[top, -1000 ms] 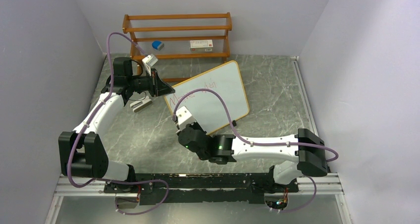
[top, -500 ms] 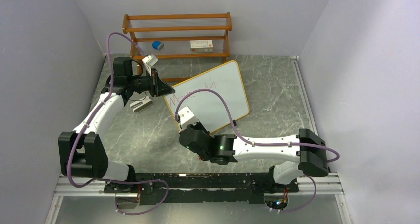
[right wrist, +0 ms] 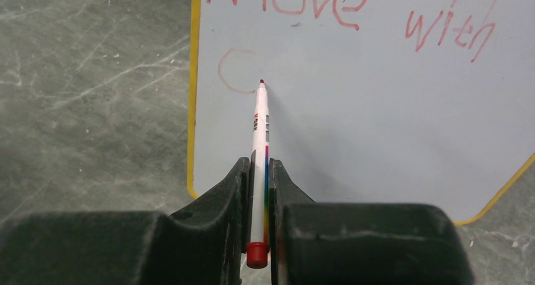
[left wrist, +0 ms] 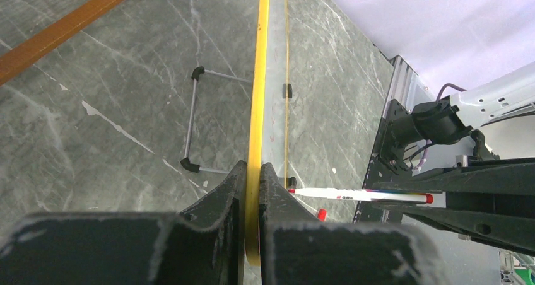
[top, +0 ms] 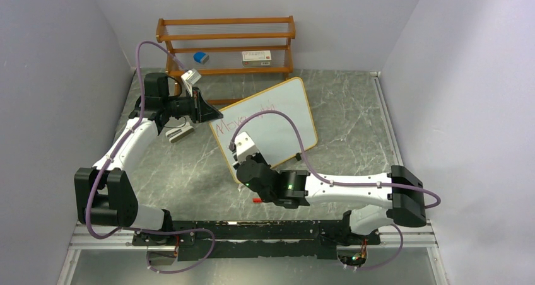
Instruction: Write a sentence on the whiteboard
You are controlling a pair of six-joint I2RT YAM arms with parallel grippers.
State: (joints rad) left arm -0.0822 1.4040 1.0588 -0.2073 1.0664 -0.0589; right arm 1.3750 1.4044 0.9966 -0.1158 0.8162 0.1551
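The whiteboard point(top: 277, 118) stands tilted on the table, white with a thin yellow frame; red writing reads "Move with" point(right wrist: 353, 7), with a "C" on a second line. My left gripper point(top: 211, 113) is shut on the board's left edge, its jaws pinching the yellow frame point(left wrist: 255, 140). My right gripper point(top: 243, 165) is shut on a white marker point(right wrist: 259, 133) with a red end; its tip touches the board beside the "C" point(right wrist: 233, 70). The marker also shows in the left wrist view point(left wrist: 359, 194).
A brown slatted shelf rack point(top: 226, 44) stands at the back with a blue object point(top: 200, 57) and a white box point(top: 256, 57) on it. A small red cap point(top: 256, 200) lies on the table near the right arm. A grey clip-like object point(top: 178, 132) lies below the left gripper.
My right gripper has moved right and toward the board's lower left part, bringing the marker tip to a second line. The left arm and board have not moved.
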